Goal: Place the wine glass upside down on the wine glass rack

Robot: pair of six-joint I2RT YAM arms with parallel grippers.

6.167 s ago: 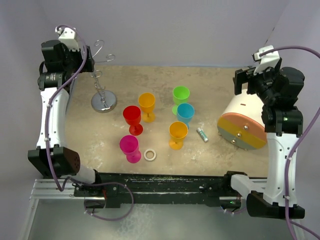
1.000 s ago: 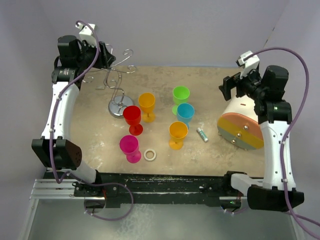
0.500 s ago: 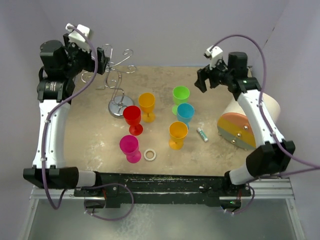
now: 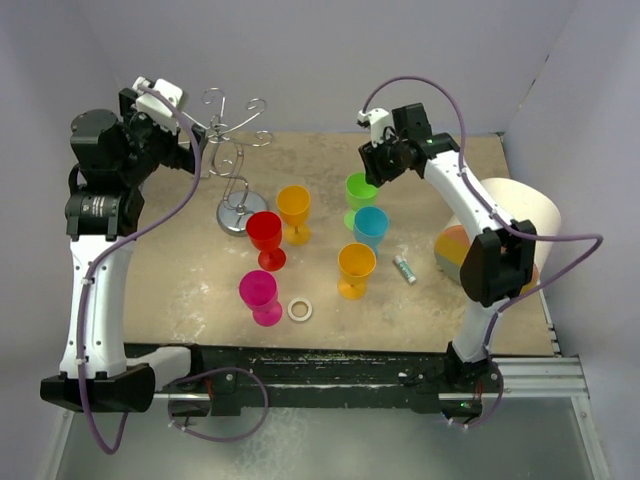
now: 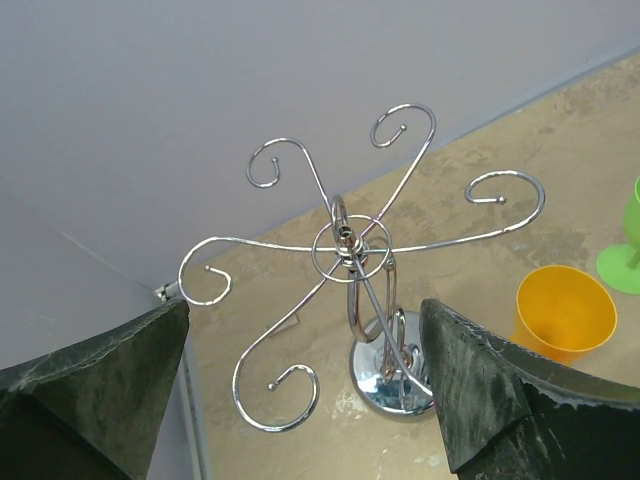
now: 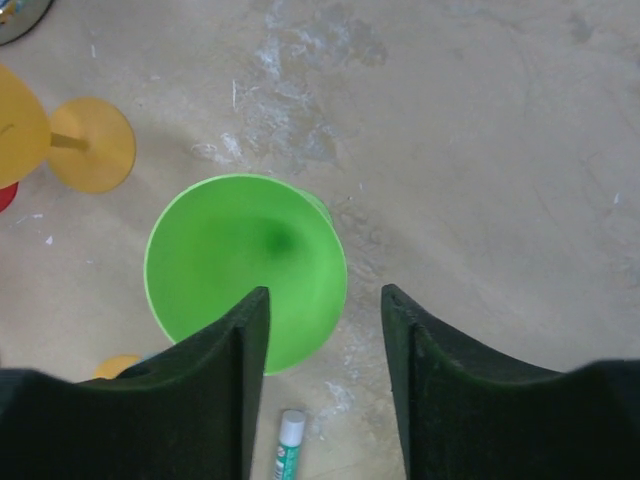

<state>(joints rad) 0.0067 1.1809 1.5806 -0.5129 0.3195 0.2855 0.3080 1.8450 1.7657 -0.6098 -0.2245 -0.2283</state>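
The wine glass rack (image 4: 237,150) stands upright at the back left on its round shiny base (image 4: 237,215), its curled hooks empty. In the left wrist view the rack (image 5: 345,245) is seen from above, between and beyond my wide-apart fingers. My left gripper (image 4: 197,150) (image 5: 305,400) is open and just left of the rack, not touching it. Several plastic wine glasses stand upright mid-table. My right gripper (image 4: 372,170) (image 6: 325,300) hovers over the green wine glass (image 4: 362,188) (image 6: 245,265). It is partly open, one finger over the bowl and one outside the rim.
Red (image 4: 265,232), orange (image 4: 294,205), blue (image 4: 371,225), yellow-orange (image 4: 356,263) and pink (image 4: 258,292) glasses crowd the green one. A white ring (image 4: 300,310) and a small tube (image 4: 404,268) lie on the table. A large cream drum with a striped face (image 4: 490,250) lies at the right.
My right arm swung in from the right to above the green glass and its jaws narrowed. My left gripper opened off the rack and drew back to the left.
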